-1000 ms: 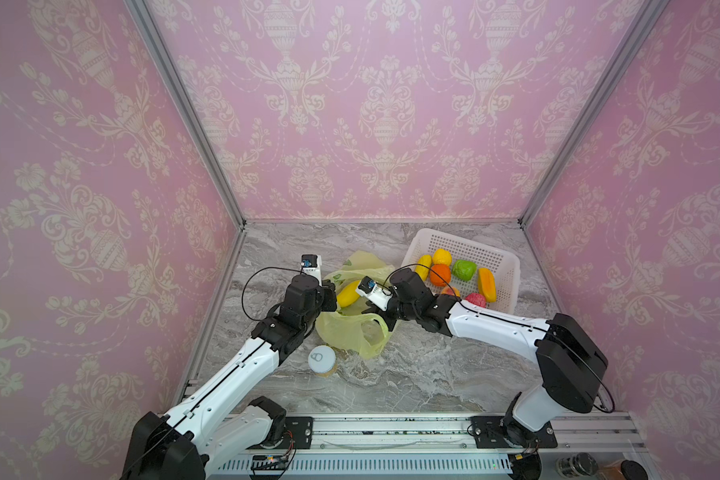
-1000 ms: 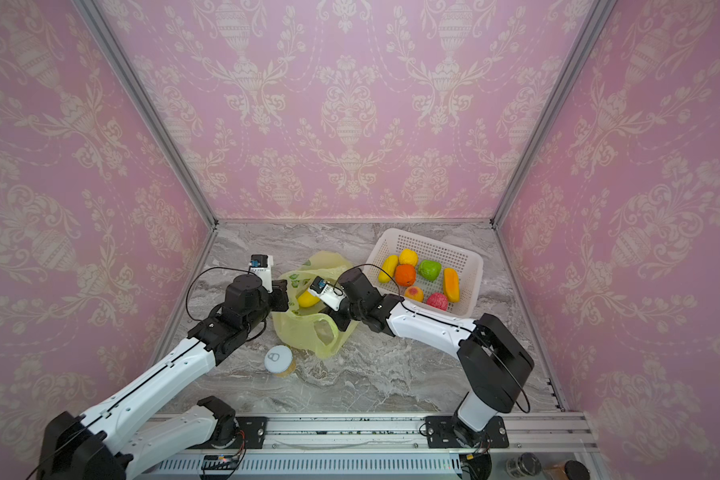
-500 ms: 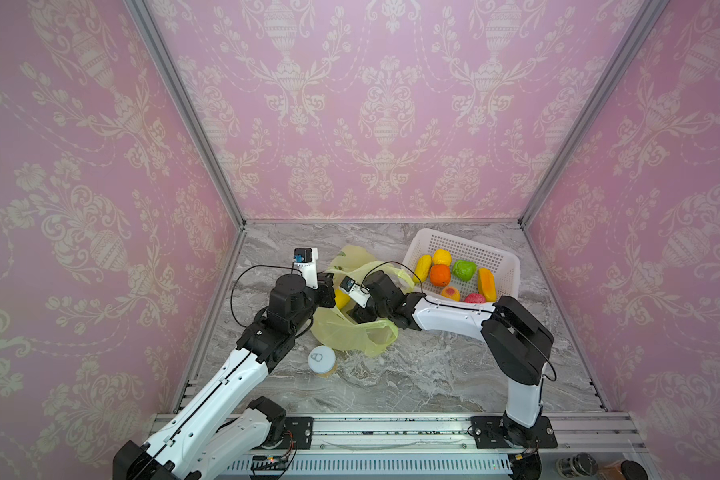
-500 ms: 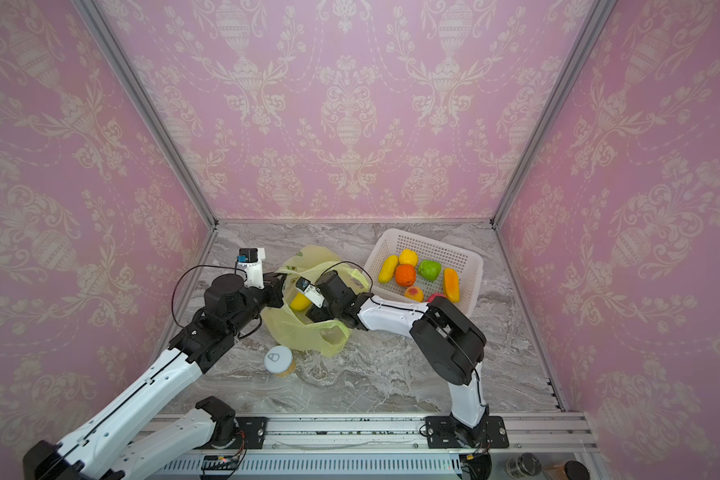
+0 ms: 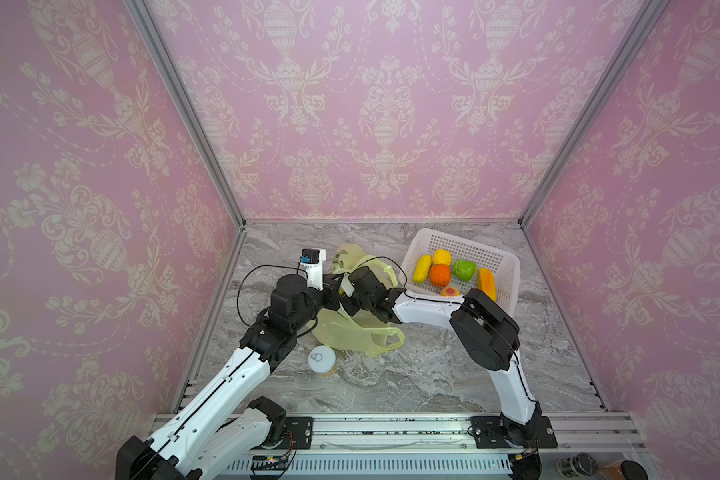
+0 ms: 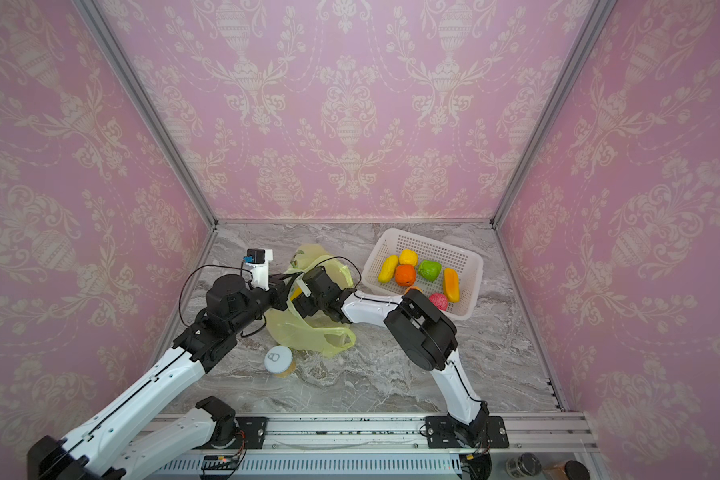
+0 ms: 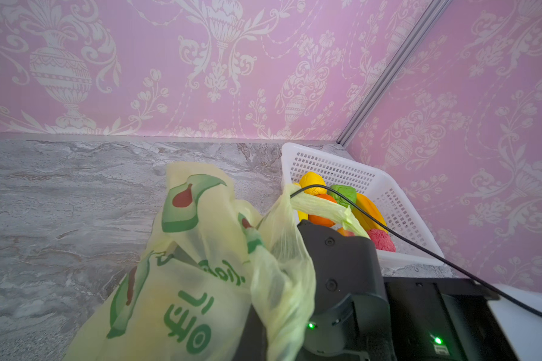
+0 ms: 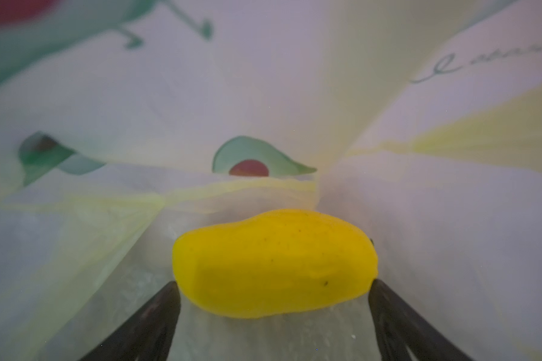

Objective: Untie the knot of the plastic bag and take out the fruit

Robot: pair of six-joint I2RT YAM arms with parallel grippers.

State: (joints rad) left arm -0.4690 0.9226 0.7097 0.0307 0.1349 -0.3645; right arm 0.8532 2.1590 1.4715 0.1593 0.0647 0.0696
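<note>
The yellow-green plastic bag [image 5: 350, 332] [image 6: 304, 332] with avocado prints lies mid-table, its mouth lifted. My left gripper [image 5: 334, 291] is shut on the bag's upper edge; in the left wrist view the bag [image 7: 185, 281] drapes over its jaws and hides them. My right gripper [image 8: 273, 283] is inside the bag, open, with one dark finger [image 8: 157, 315] on either side of a yellow fruit [image 8: 273, 262] lying on the bag's floor. No knot is in view; a handle loop [image 7: 323, 206] hangs loose. Several more fruits [image 5: 440, 274] sit in the basket.
The white perforated basket [image 5: 512, 286] [image 6: 472, 299] stands at the back right, close to the right arm's elbow. A round can with a white pull-tab lid [image 5: 321, 360] [image 6: 278, 360] stands just in front of the bag. Pink walls close in the table.
The right gripper has pushed left into the bag's mouth and opened its jaws around the yellow fruit. The left arm has shifted slightly, still holding the bag's edge up.
</note>
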